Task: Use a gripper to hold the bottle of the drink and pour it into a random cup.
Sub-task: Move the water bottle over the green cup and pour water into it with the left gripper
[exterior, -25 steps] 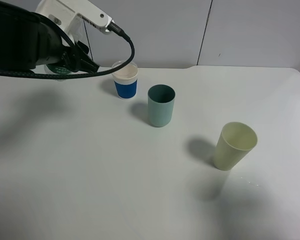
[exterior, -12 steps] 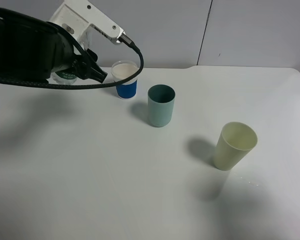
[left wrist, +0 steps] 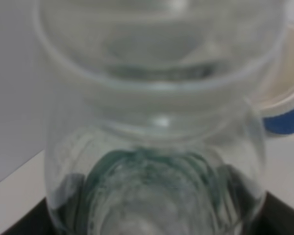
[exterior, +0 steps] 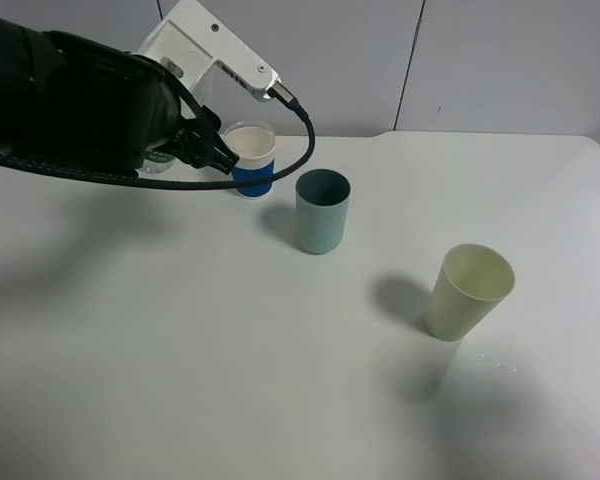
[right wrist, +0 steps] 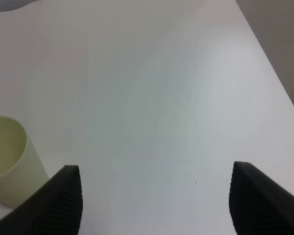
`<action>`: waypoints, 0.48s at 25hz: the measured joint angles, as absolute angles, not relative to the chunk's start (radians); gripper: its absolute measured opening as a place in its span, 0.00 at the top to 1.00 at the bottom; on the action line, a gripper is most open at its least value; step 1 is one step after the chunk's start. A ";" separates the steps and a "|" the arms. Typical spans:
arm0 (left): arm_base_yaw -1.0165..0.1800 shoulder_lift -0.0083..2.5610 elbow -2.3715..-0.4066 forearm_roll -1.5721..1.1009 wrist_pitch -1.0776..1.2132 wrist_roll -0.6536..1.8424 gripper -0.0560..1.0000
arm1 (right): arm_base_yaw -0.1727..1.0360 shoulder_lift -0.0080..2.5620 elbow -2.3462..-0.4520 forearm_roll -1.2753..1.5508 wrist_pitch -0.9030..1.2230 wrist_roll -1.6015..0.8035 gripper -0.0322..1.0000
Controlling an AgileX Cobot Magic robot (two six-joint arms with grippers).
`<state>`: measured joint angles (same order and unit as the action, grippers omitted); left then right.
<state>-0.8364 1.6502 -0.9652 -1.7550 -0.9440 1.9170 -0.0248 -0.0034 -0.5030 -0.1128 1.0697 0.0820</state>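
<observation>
My left gripper [exterior: 185, 140], white-bodied with black fingers on a bulky black arm, is shut on the bottle of the drink [exterior: 159, 160]. Only a bit of the bottle's clear body and green label shows beside the arm. In the left wrist view the bottle [left wrist: 154, 147] fills the frame, open mouth nearest and green label below. A blue-and-white cup [exterior: 252, 160] stands just right of the gripper and shows at the edge of the left wrist view [left wrist: 286, 115]. A teal cup [exterior: 322, 210] stands mid-table. A pale yellow cup [exterior: 469, 292] stands at right. My right gripper [right wrist: 154, 205] is open and empty near the yellow cup [right wrist: 7, 159].
The white table [exterior: 230, 360] stretches wide toward the front and right. A grey wall panel [exterior: 500, 60] stands behind the table's back edge. The arm's black cable [exterior: 300, 130] loops over the blue-and-white cup. The right arm is out of the exterior view.
My left arm has moved right with the bottle, from the back left toward the blue-and-white cup. The cups have not moved.
</observation>
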 joint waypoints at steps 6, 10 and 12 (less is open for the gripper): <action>-0.839 1.651 -0.966 -1.755 -0.945 1.918 0.43 | -0.025 -0.003 -0.503 -0.113 1.070 0.082 0.35; -0.839 1.651 -0.966 -1.755 -0.948 1.920 0.43 | -0.025 -0.003 -0.503 -0.113 1.070 0.082 0.35; -0.839 1.651 -0.966 -1.755 -0.948 1.922 0.43 | -0.025 -0.003 -0.503 -0.113 1.070 0.082 0.35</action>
